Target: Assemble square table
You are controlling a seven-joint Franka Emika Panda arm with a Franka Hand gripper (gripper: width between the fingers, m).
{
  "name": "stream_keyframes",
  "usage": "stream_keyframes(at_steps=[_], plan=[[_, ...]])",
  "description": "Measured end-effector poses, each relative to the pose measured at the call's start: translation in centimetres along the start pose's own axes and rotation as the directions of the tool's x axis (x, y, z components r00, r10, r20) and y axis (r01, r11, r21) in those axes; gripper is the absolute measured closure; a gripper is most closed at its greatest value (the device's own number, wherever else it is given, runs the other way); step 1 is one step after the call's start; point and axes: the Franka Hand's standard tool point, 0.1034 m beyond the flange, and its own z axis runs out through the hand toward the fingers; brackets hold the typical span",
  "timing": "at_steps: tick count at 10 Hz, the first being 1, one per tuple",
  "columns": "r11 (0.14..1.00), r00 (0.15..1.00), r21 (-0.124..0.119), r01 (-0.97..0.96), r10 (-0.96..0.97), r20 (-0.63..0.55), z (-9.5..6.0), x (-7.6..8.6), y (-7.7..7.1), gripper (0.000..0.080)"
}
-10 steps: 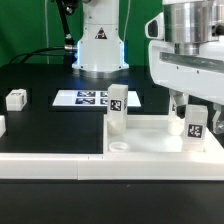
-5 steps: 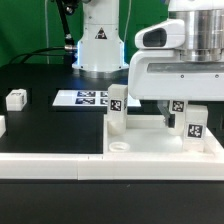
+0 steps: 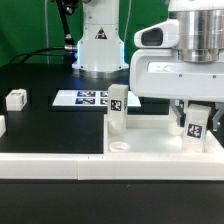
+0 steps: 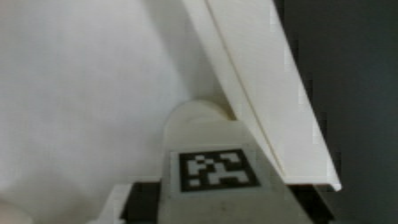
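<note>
we see gripper [image 3: 193, 122] over upright leg [image 3: 196, 127] on square top [image 3: 150, 138] — grip state unclear, two other legs standing nearby

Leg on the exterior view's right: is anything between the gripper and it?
Nothing visible. The gripper hangs right at that leg, which stands upright on the tabletop. Another upright leg stands off toward the exterior view's left, out of the way, and a third just behind the gripper. Whether the fingers touch the leg cannot be told.

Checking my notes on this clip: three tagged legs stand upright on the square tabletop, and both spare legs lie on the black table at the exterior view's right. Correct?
One detail is wrong. The exterior view shows the spare leg at its left, not right, with another cut off at the left edge. The three upright legs on the tabletop are correct.
</note>
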Motion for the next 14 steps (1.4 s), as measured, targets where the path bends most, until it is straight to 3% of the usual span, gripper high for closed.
stream_keyframes(at_steps=[2, 4, 6, 9, 10, 12, 14], plan=[[0.994, 0.994, 0.001, -0.112, 0.112, 0.0, 0.0, 0.0, 0.0, 0.0511], [0.925, 0.925, 0.002, -0.379, 0.379, -0.005, 0.0, 0.1, -0.1, 0.0511], [0.712, 0.712, 0.003, -0.702, 0.702, 0.005, 0.1, 0.0, -0.3, 0.0511], [0.339, 0.338, -0.003, -0.941, 0.938, 0.082, 0.0, 0.3, -0.2, 0.0511], [0.264, 0.263, 0.004, -0.965, 0.96, 0.099, 0.2, 0.4, 0.2, 0.0511], [0.217, 0.216, -0.002, -0.976, 0.972, 0.089, 0.3, 0.3, 0.4, 0.0509], [0.109, 0.108, -0.008, -0.994, 0.991, 0.082, 0.2, 0.5, 0.8, 0.0506]])
